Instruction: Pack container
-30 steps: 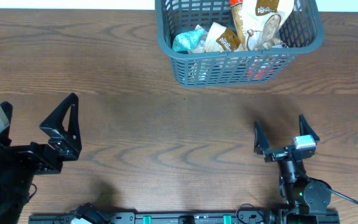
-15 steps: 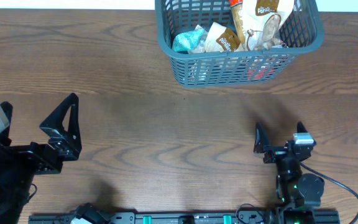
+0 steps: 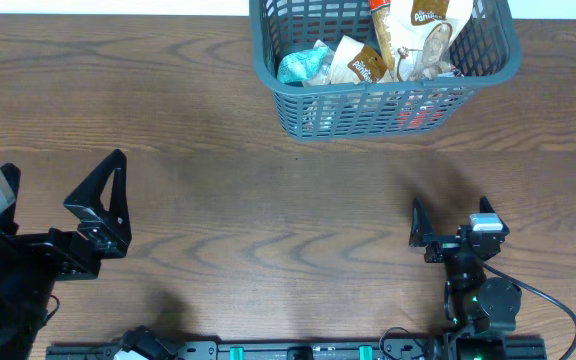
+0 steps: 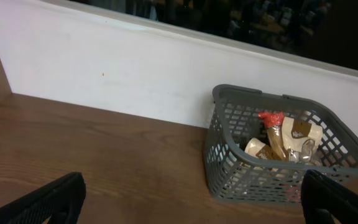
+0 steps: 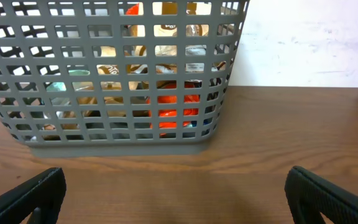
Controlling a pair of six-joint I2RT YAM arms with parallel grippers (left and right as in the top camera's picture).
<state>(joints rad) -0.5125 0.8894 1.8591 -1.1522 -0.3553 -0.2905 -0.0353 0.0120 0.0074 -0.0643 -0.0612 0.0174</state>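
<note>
1. Since a second ago the right gripper [image 3: 450,218] has drawn back toward the near edge of the table [image 3: 268,200] and tipped, so from overhead it looks shorter. More of its arm's round base now shows below it.
2. The left gripper [image 3: 108,200] sits where it was, at the near left of the table. The container and its contents have not shifted either.
3. The container [image 3: 388,90] stands upright at the far edge of the table, right of centre. Its far side is cut off by the top of the overhead view.
4. Inside it lie a teal packet [image 3: 303,66] at the left and brown packets [image 3: 360,63] leaning beside it. A red packet [image 5: 176,99] shows low down through the lattice of the near wall.
5. The right gripper's jaws are spread wide with nothing between them. In the right wrist view its two dark fingertips sit at the lower corners, either side of bare wood, and the container [image 5: 104,134] fills the upper frame ahead, well apart from them.
6. The left gripper [image 4: 192,190] is likewise released and empty, its fingertips at the bottom corners of its wrist view.
7. From the left wrist the container [image 4: 229,168] appears ahead to the right, close against the white wall [image 4: 104,68] behind the table.
</note>
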